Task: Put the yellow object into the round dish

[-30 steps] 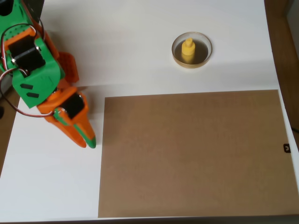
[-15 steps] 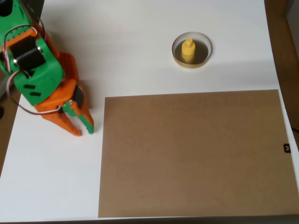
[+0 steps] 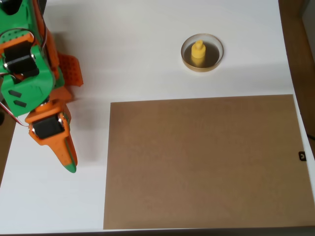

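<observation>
Overhead view: the yellow object [image 3: 198, 52] stands upright inside the round dish [image 3: 202, 52] at the far side of the white desk [image 3: 147, 59]. My hand [image 3: 70, 164], fingers pressed together and holding nothing, hangs at the left, well apart from the dish, beside the brown board [image 3: 204, 160].

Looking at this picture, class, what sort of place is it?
Probably a hobby or lab robot workbench: a white table, a brown board, and an orange-green arm whose end effector hangs clear of the yellow piece in its dish.
</observation>
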